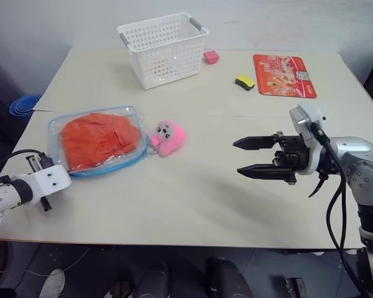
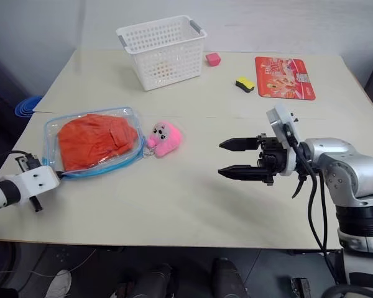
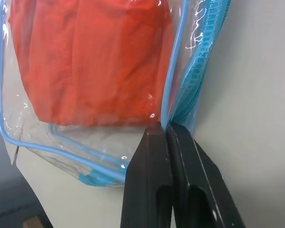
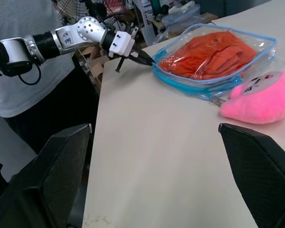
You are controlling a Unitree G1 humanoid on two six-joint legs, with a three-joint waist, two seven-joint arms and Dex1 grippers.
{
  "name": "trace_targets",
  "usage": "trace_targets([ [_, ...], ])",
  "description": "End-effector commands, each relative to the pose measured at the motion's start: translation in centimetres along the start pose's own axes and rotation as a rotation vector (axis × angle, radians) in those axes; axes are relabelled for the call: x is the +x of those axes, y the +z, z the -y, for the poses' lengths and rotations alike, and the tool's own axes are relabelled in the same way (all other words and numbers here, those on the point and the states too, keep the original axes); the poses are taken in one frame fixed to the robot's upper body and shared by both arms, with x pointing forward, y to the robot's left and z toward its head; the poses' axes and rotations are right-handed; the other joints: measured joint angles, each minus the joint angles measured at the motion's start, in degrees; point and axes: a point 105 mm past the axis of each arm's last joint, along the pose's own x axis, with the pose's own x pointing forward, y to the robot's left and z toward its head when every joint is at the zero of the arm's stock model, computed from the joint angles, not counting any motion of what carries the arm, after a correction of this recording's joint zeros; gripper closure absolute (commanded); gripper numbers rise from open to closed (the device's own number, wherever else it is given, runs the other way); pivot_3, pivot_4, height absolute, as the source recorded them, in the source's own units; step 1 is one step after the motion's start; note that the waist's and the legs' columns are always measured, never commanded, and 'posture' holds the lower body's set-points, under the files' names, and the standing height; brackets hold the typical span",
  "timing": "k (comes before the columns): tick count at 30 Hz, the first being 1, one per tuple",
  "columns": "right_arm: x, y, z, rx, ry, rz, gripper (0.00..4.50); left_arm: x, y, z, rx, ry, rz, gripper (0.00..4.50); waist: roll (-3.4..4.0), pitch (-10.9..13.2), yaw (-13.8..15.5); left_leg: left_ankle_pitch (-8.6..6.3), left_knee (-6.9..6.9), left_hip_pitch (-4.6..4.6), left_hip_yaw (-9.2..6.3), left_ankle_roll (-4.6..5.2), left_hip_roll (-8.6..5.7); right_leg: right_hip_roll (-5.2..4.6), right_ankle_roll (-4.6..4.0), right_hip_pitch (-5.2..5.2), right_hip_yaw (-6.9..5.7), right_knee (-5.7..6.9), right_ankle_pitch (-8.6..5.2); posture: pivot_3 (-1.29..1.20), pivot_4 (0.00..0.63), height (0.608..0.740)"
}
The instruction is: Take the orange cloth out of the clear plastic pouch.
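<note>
The clear plastic pouch with a light blue zipper edge lies flat at the table's left. The orange cloth is folded inside it. My left gripper reaches in from the table's left edge, and its black fingers are pressed together on the pouch's blue rim at the near corner. In the right wrist view the left gripper meets that same corner. My right gripper hovers above the table's right half, pointing left toward the pouch, open with nothing between its fingers.
A pink plush toy lies against the pouch's right side. A white lattice basket stands at the back, with a pink cube, a yellow-and-black block and a red printed card to its right. A person in a grey shirt stands beyond the near edge.
</note>
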Motion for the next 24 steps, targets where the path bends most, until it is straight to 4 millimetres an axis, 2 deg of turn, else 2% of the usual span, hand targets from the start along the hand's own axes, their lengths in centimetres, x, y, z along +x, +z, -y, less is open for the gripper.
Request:
trace_targets([
  [1,-0.5,1.0,-0.7,-0.048,-0.004,0.012,0.0,0.2,0.9,-1.0,0.048,0.037,0.04,4.48,0.0,0.0,0.0,0.0,0.0,0.0,0.0,0.0,0.0,0.0,0.0,0.0,0.0,0.0,0.0,0.0,0.15,0.74],
  [5,-0.8,0.9,-0.9,-0.046,-0.016,0.01,0.0,1.0,3.2,-0.9,0.148,0.029,0.139,4.48,0.0,0.0,0.0,0.0,-0.01,0.0,0.0,0.0,0.0,0.01,0.01,0.0,-0.02,0.0,0.0,0.0,0.15,0.74],
  [10,-1.1,0.6,-1.0,-0.037,-0.035,0.006,0.0,2.4,8.6,0.5,0.346,-0.027,0.359,4.48,0.0,0.0,0.3,0.0,0.06,-0.01,0.0,0.01,-0.03,0.0,0.04,0.03,-0.05,0.0,0.02,0.0,0.15,0.74],
  [14,-1.7,0.3,-1.2,-0.027,-0.058,-0.008,0.0,2.8,12.1,1.2,0.462,-0.047,0.519,4.48,0.0,0.0,0.3,0.0,0.12,-0.02,0.0,0.01,-0.03,0.01,0.06,0.04,-0.05,0.0,0.03,0.0,0.15,0.74],
  [20,-3.0,-0.1,-1.3,-0.017,-0.128,-0.013,0.0,3.3,15.6,2.0,0.559,-0.086,0.67,4.48,-0.01,0.0,0.4,-0.01,0.46,-0.07,0.0,0.03,-0.04,0.03,0.06,0.03,-0.08,0.28,0.03,0.0,0.15,0.74],
  [24,-3.5,-0.4,-1.5,-0.012,-0.155,-0.016,0.0,4.1,18.4,3.4,0.646,-0.122,0.787,4.48,-0.01,0.0,0.6,-0.03,0.83,-0.11,0.01,0.06,-0.06,0.03,0.09,0.08,-0.05,0.43,0.05,0.0,0.15,0.74],
])
